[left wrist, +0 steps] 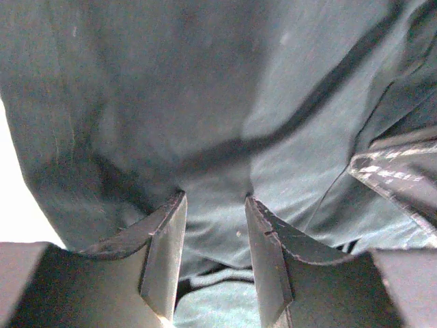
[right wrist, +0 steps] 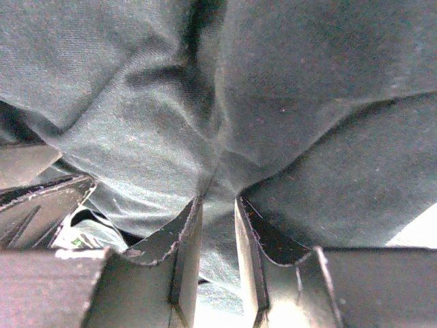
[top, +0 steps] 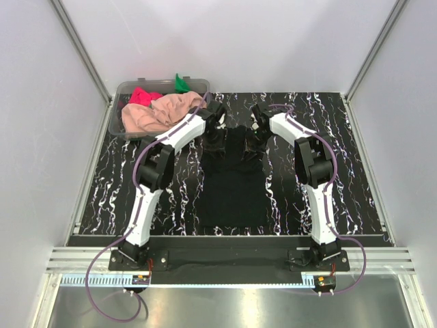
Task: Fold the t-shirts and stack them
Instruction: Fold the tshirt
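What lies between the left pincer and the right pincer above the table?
The upper part of the black t-shirt spans between the left pincer and the right pincer; both are parted over it. The top view shows this.

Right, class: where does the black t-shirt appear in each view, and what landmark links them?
Top external: black t-shirt at centre, far end at left claw and right claw.
Left wrist: fills frame, under parted left claw.
Right wrist: fills frame, under parted right claw.
Shared landmark: the far end.
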Robot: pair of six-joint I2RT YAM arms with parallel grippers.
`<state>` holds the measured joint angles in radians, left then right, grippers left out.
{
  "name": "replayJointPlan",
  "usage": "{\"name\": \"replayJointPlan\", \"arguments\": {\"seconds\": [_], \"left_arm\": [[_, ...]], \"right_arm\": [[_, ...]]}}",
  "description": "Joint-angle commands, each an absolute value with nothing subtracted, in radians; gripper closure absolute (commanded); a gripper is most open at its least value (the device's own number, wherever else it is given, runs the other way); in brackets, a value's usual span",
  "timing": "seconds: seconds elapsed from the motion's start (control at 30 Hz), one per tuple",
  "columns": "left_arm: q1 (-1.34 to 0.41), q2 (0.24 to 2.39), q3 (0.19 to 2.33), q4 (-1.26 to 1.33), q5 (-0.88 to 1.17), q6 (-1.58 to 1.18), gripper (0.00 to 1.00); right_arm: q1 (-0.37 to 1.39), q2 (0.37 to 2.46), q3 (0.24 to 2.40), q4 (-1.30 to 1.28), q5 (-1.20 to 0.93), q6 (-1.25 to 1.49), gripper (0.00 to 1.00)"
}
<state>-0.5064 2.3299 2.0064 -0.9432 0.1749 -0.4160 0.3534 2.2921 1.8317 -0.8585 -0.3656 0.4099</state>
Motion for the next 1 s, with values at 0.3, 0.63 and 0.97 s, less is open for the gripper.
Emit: {"name": "replayJointPlan", "arguments": {"seconds": [0.3,0.63,0.97], "left_arm": [[-0.488,2.042,1.692,-0.862,0.127,-0.387,0.57],[-0.456,2.039,1.847,-0.868,0.199,-0.388,0.55],[-0.459,2.197,1.974,-0.871,0.281,-0.382,0.55]], "right_arm": [[0.353,2.270,1.882,-0.891,-0.316,0.393,0.68],[0.350,2.244,2.144,-1.078,-0.197,0.354,0.64],[0.354,2.085,1.872,-1.034,-0.213,0.436,0.65]]}}
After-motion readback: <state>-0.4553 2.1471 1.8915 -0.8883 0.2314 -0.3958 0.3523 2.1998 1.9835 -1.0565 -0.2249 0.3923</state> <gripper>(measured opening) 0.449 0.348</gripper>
